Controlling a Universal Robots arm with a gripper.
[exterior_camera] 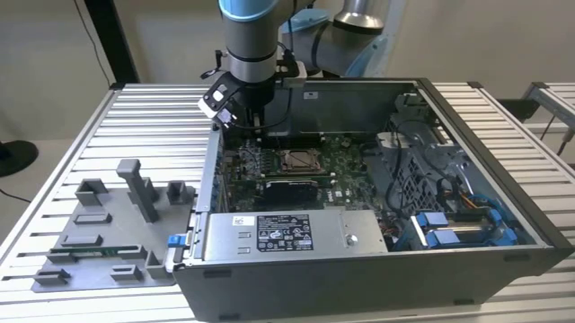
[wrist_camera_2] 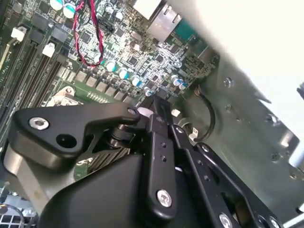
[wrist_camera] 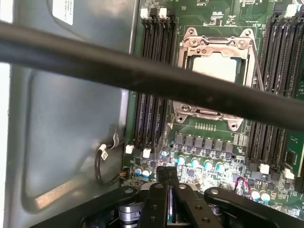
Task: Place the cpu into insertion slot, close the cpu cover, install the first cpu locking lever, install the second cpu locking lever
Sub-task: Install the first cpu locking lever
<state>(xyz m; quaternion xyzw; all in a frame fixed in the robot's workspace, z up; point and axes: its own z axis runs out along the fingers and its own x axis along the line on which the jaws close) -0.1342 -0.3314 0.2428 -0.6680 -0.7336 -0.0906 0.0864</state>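
Hovering | tool (wrist_camera: 167, 170) pressed together, gripping nothing | cpu (wrist_camera: 214, 68) seated in insertion slot (wrist_camera: 203, 112), well apart from tool

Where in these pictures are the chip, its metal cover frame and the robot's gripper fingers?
cpu (wrist_camera: 214, 68): first wrist view, on its silvery top.
cpu cover (wrist_camera: 216, 43): first wrist view, on the frame's metal bar beside the chip.
gripper (wrist_camera: 167, 171): first wrist view, midway between its fingers' tips.

My gripper (wrist_camera: 167, 173) is black. The circuit board (wrist_camera: 223, 14) is green, dotted with teal-topped capacitors (wrist_camera: 194, 162). The cpu (wrist_camera: 214, 67) shows a pale silvery-tan face, and the cpu cover (wrist_camera: 209, 43) is bright silver. The memory slots (wrist_camera: 148, 85) make black stripes. One twisted wire (wrist_camera_2: 85, 42) is red and black. The table (exterior_camera: 144, 128) is ribbed pale grey.
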